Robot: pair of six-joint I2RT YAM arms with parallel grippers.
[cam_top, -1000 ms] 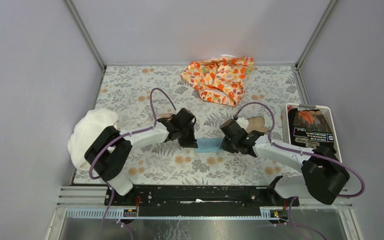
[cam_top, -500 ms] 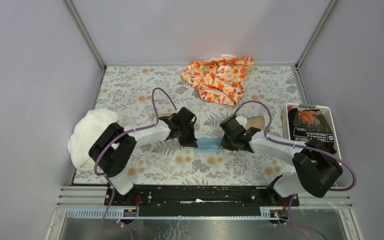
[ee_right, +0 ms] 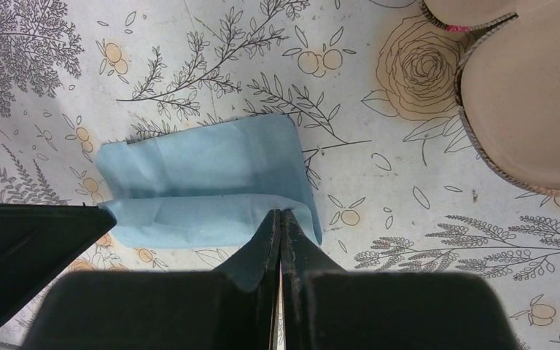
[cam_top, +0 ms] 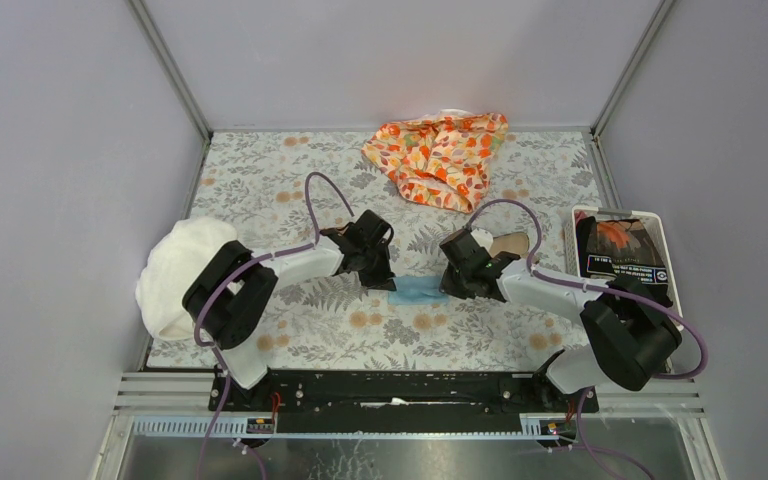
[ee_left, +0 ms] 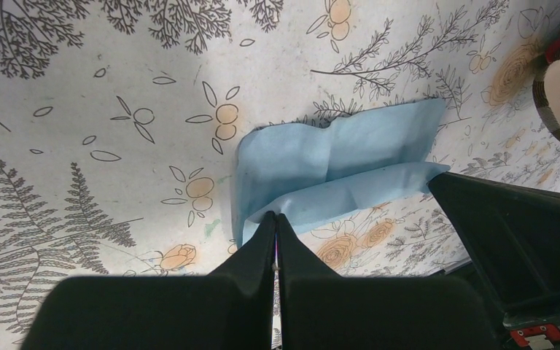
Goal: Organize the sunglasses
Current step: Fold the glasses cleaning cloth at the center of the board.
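Our left gripper (ee_left: 275, 217) is pinched tight on the lower-left corner of the blue cloth (ee_left: 335, 157). Our right gripper (ee_right: 281, 214) pinches the cloth's lower-right corner in its own view. The cloth lies mid-frame on the floral table (cam_top: 260, 180), with the open plaid case (ee_right: 525, 109) at upper right. We cannot tell where the sunglasses are.

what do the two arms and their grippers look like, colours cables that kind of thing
Both are built alike. The left arm and right arm have white tube links between bulky black joint housings, and a thin purple cable loops over each. The left gripper and right gripper are matte black, each with two flat fingers tapering to a wedge tip.
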